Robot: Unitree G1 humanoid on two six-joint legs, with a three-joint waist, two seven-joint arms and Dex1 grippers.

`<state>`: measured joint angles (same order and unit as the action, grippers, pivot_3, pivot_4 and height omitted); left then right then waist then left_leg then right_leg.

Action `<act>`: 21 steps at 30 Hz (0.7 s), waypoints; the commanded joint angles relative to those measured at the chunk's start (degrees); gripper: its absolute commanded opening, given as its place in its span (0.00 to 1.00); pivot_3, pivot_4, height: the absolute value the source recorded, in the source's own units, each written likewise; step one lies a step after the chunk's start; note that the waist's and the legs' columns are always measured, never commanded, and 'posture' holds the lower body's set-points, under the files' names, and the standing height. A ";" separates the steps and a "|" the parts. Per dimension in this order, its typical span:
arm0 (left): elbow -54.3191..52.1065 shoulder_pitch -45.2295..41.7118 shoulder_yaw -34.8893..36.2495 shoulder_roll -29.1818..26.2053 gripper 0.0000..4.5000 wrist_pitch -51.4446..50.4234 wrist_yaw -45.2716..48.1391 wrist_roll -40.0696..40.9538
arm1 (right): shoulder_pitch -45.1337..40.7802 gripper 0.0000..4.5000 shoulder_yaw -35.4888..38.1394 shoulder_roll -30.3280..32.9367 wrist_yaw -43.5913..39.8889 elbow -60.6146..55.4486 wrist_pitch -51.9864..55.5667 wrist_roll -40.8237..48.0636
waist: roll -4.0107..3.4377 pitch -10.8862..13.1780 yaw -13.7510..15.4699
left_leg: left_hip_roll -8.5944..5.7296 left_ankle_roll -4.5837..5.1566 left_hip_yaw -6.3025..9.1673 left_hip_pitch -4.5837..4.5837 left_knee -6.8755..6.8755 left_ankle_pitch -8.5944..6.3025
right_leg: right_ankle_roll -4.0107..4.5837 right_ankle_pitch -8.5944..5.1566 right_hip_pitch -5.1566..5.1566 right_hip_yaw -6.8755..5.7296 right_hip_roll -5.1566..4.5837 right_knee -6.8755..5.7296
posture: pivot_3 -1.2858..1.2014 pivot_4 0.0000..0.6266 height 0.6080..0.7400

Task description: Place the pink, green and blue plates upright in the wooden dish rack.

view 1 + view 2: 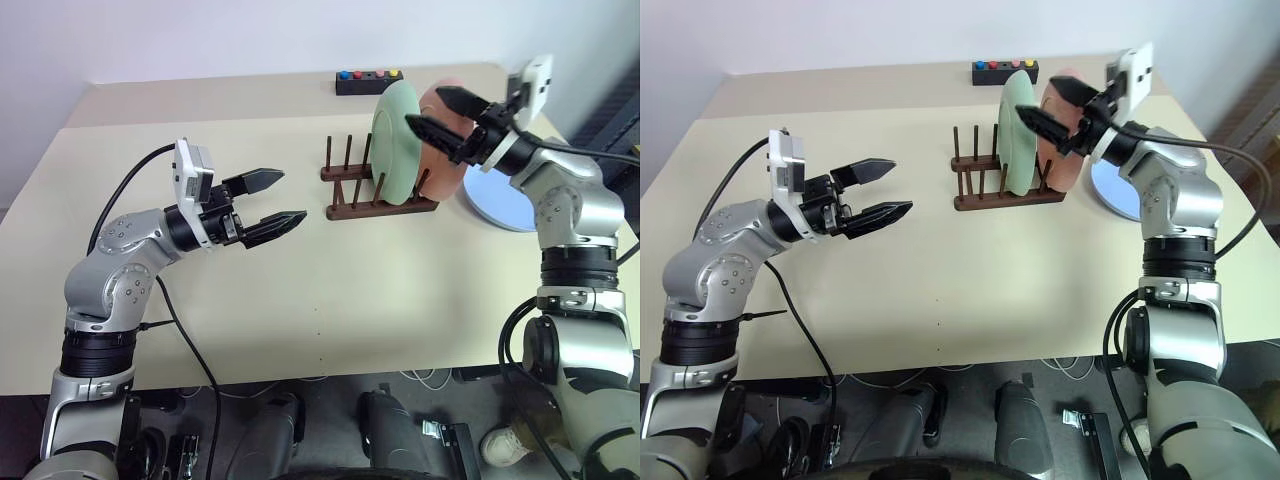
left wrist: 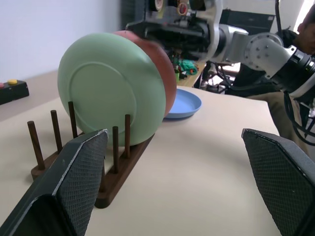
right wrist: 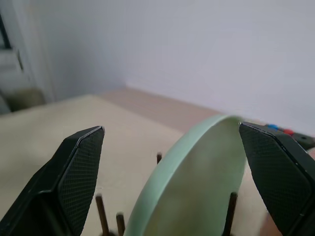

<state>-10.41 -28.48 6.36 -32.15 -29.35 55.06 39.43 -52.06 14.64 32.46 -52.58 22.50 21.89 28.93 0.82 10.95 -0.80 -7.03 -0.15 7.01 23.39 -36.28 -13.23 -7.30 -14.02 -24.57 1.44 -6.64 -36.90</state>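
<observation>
The wooden dish rack (image 1: 346, 192) stands at the table's middle back. The green plate (image 1: 398, 146) and, right behind it, the pink plate (image 1: 447, 176) stand upright between its pegs at the right end. The blue plate (image 1: 502, 202) lies flat on the table to the right of the rack. My right gripper (image 1: 424, 107) is open and hovers over the standing plates. In the right wrist view the green plate's rim (image 3: 197, 182) lies below and between its fingers, with gaps on both sides. My left gripper (image 1: 294, 195) is open and empty, above the table left of the rack.
A black box with coloured buttons (image 1: 368, 80) sits at the table's back edge behind the rack. The rack's left pegs (image 2: 54, 129) hold nothing. Bare tabletop (image 1: 330, 300) spreads in front of the rack. Cables hang over the front edge.
</observation>
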 commanded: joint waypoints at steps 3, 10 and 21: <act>-1.15 -0.47 0.89 -0.40 1.00 1.07 0.81 0.49 | 0.84 0.99 9.86 3.79 0.18 -8.88 2.65 9.54 | 0.00 0.00 0.09 | 0.00 0.00 0.00 0.00 0.01 0.00 | 0.00 0.00 0.00 0.00 0.00 0.01 | 0.52 0.24 1.00; -0.25 -0.83 0.24 -0.17 1.00 1.59 1.83 -0.06 | 9.83 0.99 9.88 13.15 2.24 -8.40 -6.23 -0.24 | 0.00 0.00 0.14 | -0.01 0.02 0.00 -0.01 0.01 -0.01 | 0.00 0.00 0.07 -0.02 -0.01 0.08 | 0.52 0.24 1.00; 0.11 -2.40 -4.71 0.50 1.00 0.81 4.46 -1.91 | 22.42 0.99 3.44 19.26 0.14 -4.33 -11.97 -10.73 | -0.10 0.03 0.08 | 0.01 0.02 -0.21 -0.05 -0.02 0.00 | 0.00 0.00 0.02 0.14 0.00 -0.02 | 0.52 0.24 1.00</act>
<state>-9.10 -29.83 1.33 -31.64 -28.41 59.56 36.88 -28.91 17.30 50.36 -52.48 18.21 11.32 18.97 0.72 10.98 -0.72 -7.02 -0.12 6.79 23.35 -36.29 -13.23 -7.30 -14.02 -24.54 1.57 -6.65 -36.92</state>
